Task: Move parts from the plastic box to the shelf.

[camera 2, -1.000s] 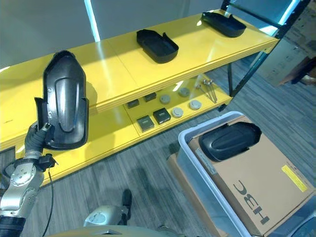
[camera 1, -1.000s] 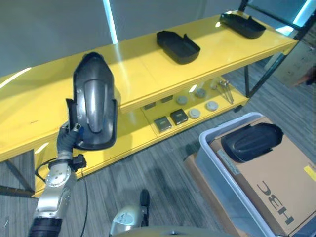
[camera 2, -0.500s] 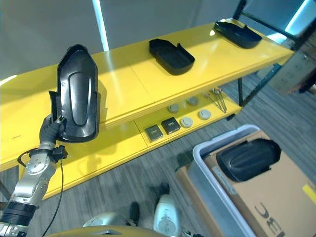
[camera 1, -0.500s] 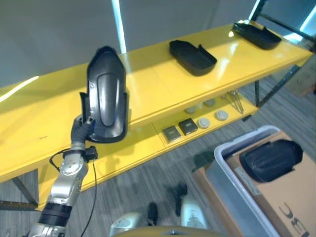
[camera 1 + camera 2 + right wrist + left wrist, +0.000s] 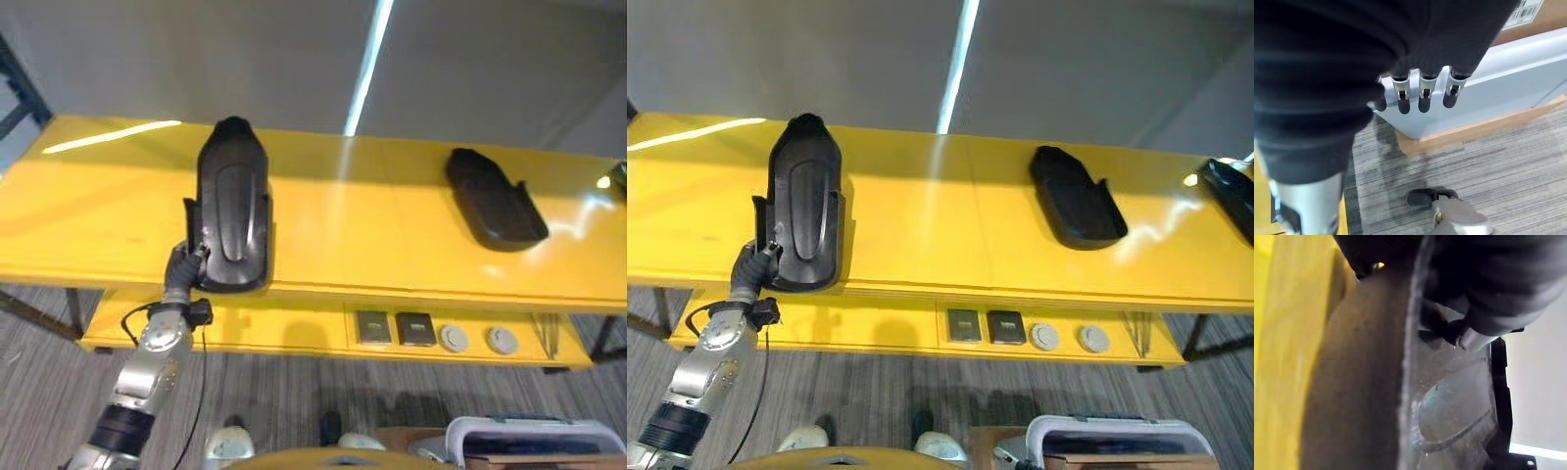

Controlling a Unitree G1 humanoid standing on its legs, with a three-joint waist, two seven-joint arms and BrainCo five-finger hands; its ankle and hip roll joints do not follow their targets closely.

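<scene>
While the left hand (image 5: 182, 266) has its fingers clamped on the lower edge of the black part (image 5: 232, 216), that part stands tilted over the yellow shelf (image 5: 372, 235), near its front edge. Lower the far end first, lay it flat well inboard, clear of the second part (image 5: 495, 198), then let go. Right hand (image 5: 1420, 90) hangs relaxed, holding nothing, beside the plastic box (image 5: 1508, 83).

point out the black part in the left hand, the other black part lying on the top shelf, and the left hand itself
held black part (image 5: 232, 215), left eye view, its raised middle panel
second black part (image 5: 495, 201), left eye view, its centre
left hand (image 5: 182, 266), left eye view, its dark cover at the part's lower edge
</scene>
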